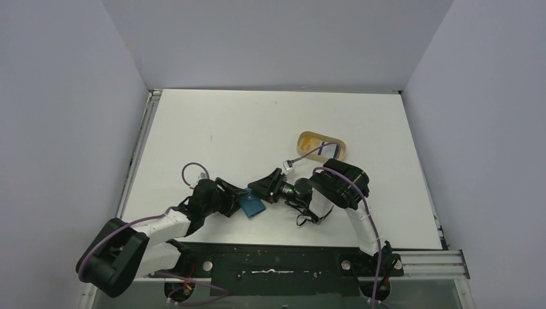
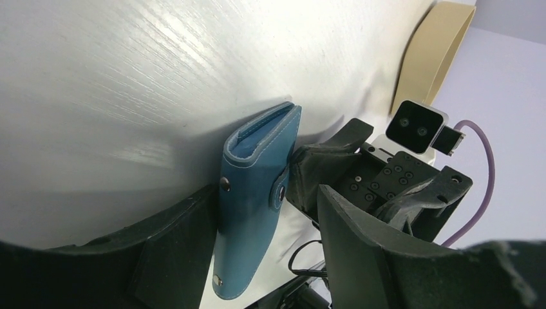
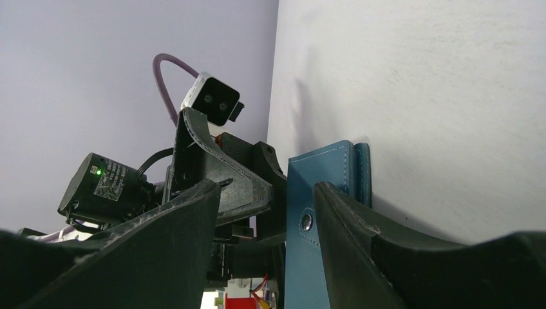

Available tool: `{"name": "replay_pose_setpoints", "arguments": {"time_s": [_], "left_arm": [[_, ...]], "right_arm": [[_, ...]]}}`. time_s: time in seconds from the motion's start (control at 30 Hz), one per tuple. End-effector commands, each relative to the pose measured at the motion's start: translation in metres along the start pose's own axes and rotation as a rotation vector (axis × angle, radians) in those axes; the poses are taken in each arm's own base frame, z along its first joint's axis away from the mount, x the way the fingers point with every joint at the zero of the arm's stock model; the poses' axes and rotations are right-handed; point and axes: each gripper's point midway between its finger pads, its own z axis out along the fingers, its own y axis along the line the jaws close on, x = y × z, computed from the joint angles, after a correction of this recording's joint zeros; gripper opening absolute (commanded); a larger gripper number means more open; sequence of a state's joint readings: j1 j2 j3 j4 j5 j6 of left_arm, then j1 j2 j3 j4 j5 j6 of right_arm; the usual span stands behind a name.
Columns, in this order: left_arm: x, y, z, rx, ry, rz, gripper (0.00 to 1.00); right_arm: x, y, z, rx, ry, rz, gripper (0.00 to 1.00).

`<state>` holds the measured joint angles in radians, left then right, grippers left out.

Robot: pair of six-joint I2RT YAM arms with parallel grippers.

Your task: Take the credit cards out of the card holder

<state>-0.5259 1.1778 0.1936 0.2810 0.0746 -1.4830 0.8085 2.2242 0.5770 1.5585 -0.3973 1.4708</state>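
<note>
Most of the task looks done. The holder (image 2: 254,212) is folded, and cards show in the top view, lying in the tray (image 1: 301,143), which sits well beyond the right tool (image 3: 267,187). What remains, as I judge it, is little. The two tools meet nose to nose, with the holder standing on edge between them, its far edge at the counter. The left tool (image 2: 264,196) is partly open and straddles the holder. One finger (image 2: 174,257) lies against the holder's flat side, and the other stands apart with bare counter showing in the gap, so nothing is clamped. The right tool is also about half open, with the holder between its fingers. The holder is just beside, perhaps touching, the finger on the counter side (image 3: 360,238), while the other finger is well apart, so there is no clear grip there either. In the left wrist view, one of the right tool's fingers touches the holder at the strap (image 2: 283,183). The holder is teal leather with pale stitching along its rims and a paler blue lining showing at the open end. The short strap wraps over one edge and looks fastened at a metal snap, with more studs on the face. Whether cards are inside cannot be seen.
</note>
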Motion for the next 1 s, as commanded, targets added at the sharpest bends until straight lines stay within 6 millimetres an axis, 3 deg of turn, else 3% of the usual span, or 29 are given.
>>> {"name": "replay_pose_setpoints", "arguments": {"time_s": [0.0, 0.17, 0.43, 0.67, 0.77, 0.97], "left_arm": [[0.001, 0.047, 0.0, -0.169, -0.01, 0.03, 0.56], [-0.003, 0.034, -0.003, -0.144, -0.023, 0.051, 0.46], [-0.006, 0.04, -0.008, -0.18, -0.038, 0.08, 0.0], [-0.011, 0.035, -0.008, -0.183, -0.059, 0.103, 0.0], [-0.013, 0.033, -0.008, -0.181, -0.068, 0.118, 0.0], [-0.015, 0.033, -0.007, -0.189, -0.076, 0.134, 0.0]], "right_arm": [[0.02, -0.076, -0.021, 0.206, 0.039, -0.062, 0.59], [0.017, -0.07, -0.021, 0.194, 0.032, -0.059, 0.59], [0.003, -0.05, -0.024, 0.206, 0.012, -0.11, 0.66], [-0.01, -0.015, -0.019, 0.276, 0.044, -0.286, 0.68], [-0.012, -0.017, -0.025, 0.372, 0.081, -0.358, 0.69], [-0.013, -0.014, -0.028, 0.396, 0.085, -0.394, 0.68]]}}
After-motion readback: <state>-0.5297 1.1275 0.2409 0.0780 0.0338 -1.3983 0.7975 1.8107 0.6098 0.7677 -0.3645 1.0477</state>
